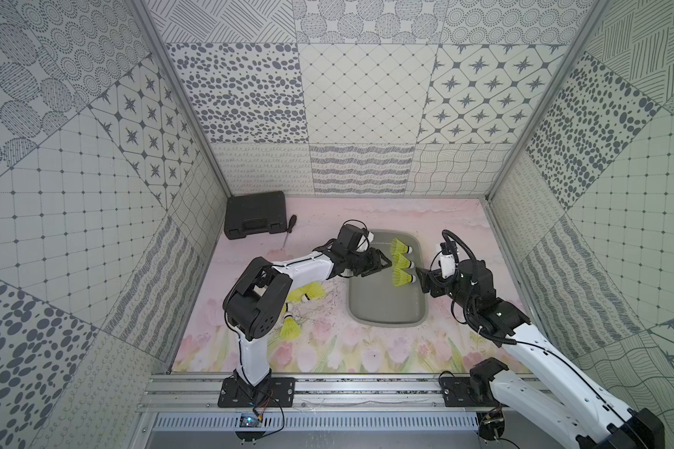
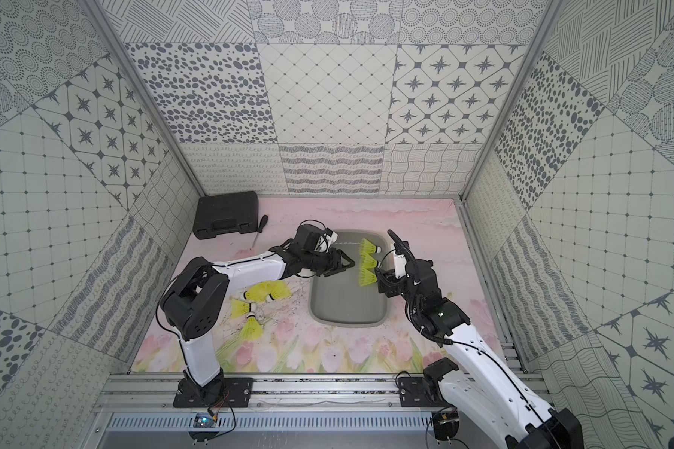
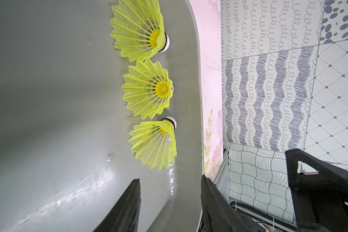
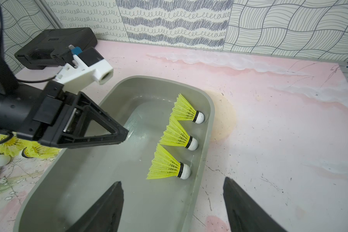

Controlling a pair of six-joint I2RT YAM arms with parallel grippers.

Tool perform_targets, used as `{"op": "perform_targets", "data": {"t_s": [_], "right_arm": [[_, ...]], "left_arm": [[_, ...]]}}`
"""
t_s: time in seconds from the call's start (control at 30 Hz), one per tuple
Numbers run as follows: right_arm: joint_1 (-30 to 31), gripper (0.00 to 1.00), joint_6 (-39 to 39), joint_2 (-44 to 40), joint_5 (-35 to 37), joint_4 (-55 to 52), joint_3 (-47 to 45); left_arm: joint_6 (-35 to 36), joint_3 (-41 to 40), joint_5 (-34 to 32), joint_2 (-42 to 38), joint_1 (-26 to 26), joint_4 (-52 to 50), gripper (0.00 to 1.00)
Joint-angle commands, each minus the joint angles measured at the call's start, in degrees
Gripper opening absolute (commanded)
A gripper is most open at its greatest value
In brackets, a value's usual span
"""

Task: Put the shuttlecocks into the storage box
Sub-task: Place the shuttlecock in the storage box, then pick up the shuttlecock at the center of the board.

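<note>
Three shuttlecocks [image 4: 177,138] lie in the box [image 1: 386,322], tips against the wall nearest the right tool [image 4: 172,181], which probably stops them rolling. That tool is wide and empty. The left tool [image 1: 381,266], partly open and empty, hangs over the box. Other shuttlecocks [image 2: 265,291] lie on the bench [image 1: 327,350] beside the box.

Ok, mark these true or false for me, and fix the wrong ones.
1. Three shuttlecocks lie in the storage box. True.
2. The left gripper holds a shuttlecock. False: the left gripper is open and empty above the box.
3. Every shuttlecock is in the box. False: several loose shuttlecocks lie on the mat by the left arm.
4. The right gripper is open and empty. True.
5. The black case is shut and stands apart from the box. True.
</note>
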Motion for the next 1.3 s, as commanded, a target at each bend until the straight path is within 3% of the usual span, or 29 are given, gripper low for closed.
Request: {"op": "perform_targets", "data": {"t_s": [0.0,0.4,0.7,0.9,1.27], "right_arm": [[-0.24,0.82,0.76,0.19,0.18,1.7,-0.16],[-0.28,0.82,1.17,1.86,-0.45,2.57,0.01],[-0.31,0.82,1.43,2.72,-0.81,3.24,0.19],[-0.28,0.82,1.66,3.02,-0.94,3.19,0.26],[-0.34,0.82,1.63,3.56,-0.54,3.29,0.37]], "left_arm": [[8.58,-2.72,-7.8,-7.18,2.68,-9.61,0.52],[20.65,-7.1,-27.97,-24.31,5.87,-31.49,0.58],[20.01,-13.37,-40.24,-34.42,6.71,-42.09,0.61],[17.51,-17.15,-44.07,-37.17,7.22,-45.9,0.61],[18.31,-20.39,-39.05,-34.1,7.19,-44.42,0.47]]}}
